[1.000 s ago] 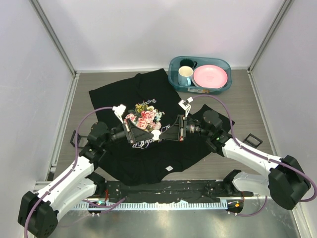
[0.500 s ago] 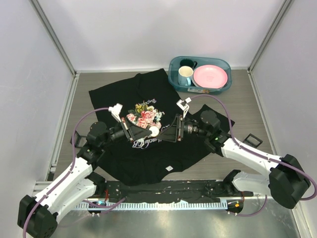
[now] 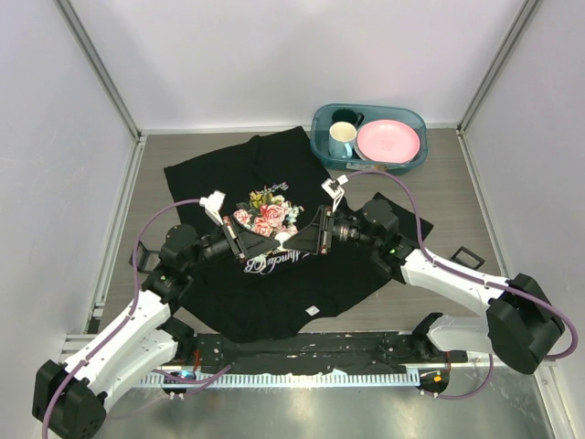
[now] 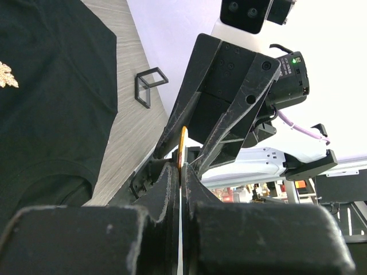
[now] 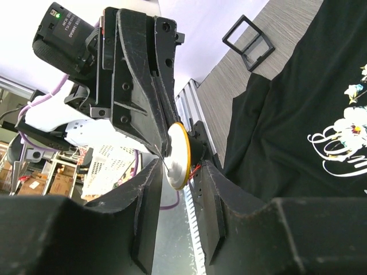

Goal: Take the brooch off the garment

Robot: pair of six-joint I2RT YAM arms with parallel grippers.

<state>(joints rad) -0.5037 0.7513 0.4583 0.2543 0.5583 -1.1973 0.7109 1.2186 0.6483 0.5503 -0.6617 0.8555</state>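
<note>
The garment (image 3: 265, 293), a black T-shirt with a pink rose print, lies flat on the table. Above its print my two grippers meet tip to tip. The brooch (image 5: 179, 156) is a small disc with an orange rim and a white back, its pin wire showing and no cloth on it. My left gripper (image 4: 181, 169) is shut on the brooch (image 4: 182, 148), seen edge-on. My right gripper (image 5: 179, 166) is open, a finger on each side of the disc with gaps. From above, the brooch (image 3: 288, 240) sits between the left gripper (image 3: 276, 240) and the right gripper (image 3: 304, 240).
A teal bin (image 3: 368, 110) with two mugs and a pink plate stands at the back right. A small black square frame (image 3: 467, 258) lies on the table right of the shirt. A white label (image 3: 313, 311) sits near the shirt's neckline.
My right gripper has slid left towards the left gripper and its fingers now straddle the brooch. The left gripper stays shut on the brooch and has shifted slightly left.
</note>
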